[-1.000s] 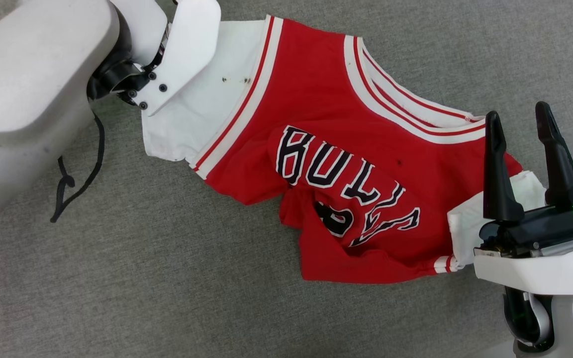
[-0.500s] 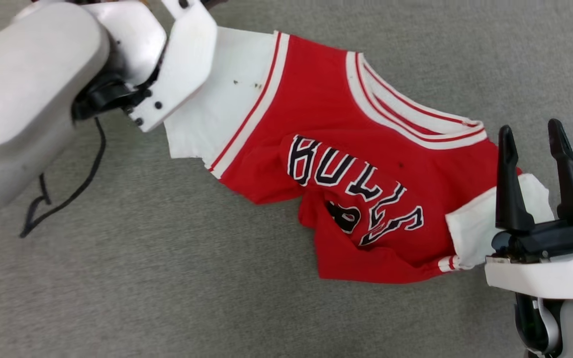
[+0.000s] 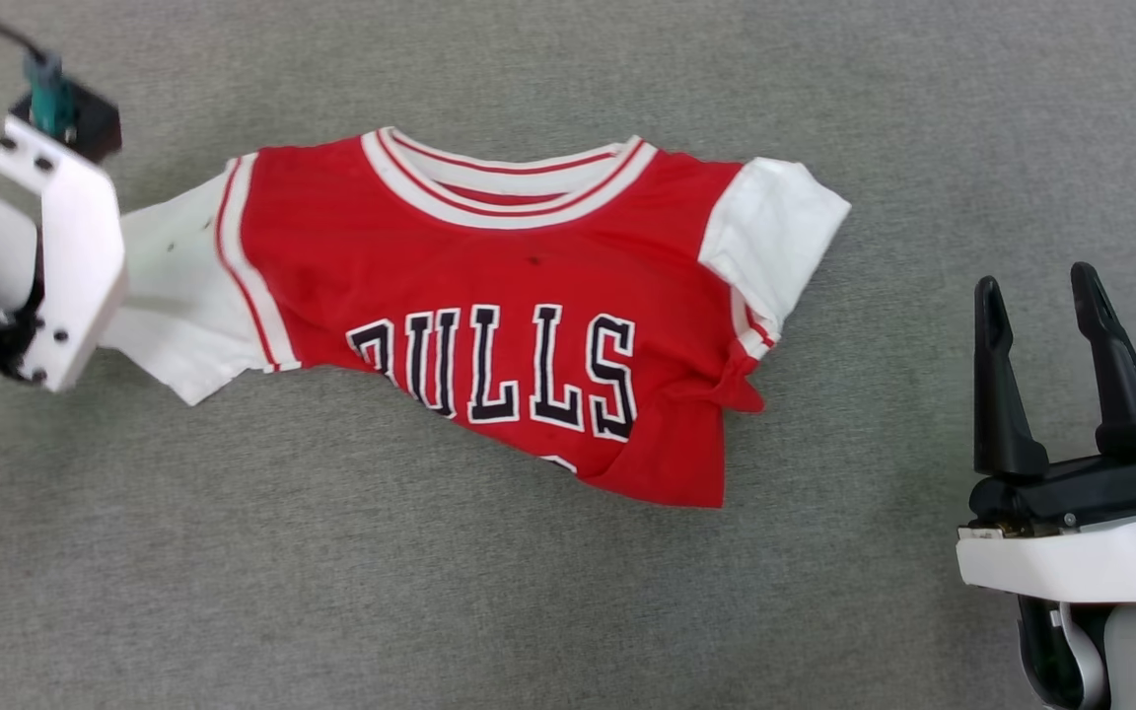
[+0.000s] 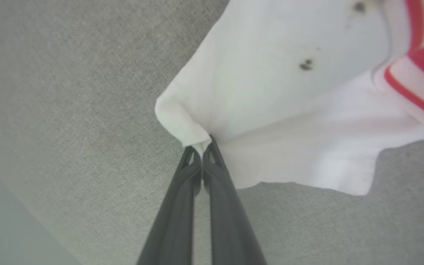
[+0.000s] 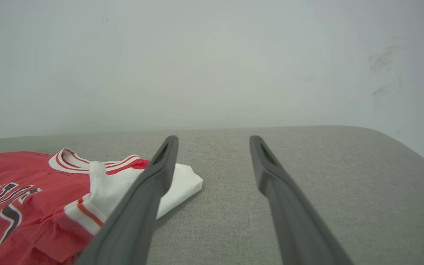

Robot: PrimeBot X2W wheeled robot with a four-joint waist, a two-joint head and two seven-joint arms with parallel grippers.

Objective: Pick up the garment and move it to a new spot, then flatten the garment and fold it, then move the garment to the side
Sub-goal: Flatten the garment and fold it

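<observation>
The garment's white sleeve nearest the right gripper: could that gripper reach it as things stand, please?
Probably yes: the right gripper is open, and bare grey surface lies between it and the garment's free sleeve.

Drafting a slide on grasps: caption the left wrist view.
Left gripper pinching the white sleeve edge of the garment over a grey fabric surface.

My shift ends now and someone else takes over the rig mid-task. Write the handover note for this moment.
Left gripper: shut on the edge of the white sleeve on the robot's left of the red jersey-style T-shirt.
Right gripper: open, holding nothing, apart from the shirt, off to its right.
The shirt lies front up on the grey fabric surface, collar away from the robot, lower part bunched and tucked under.
Done: one sleeve gripped. I cannot tell whether this is the new spot.
Left: flatten, fold, move aside.
</observation>
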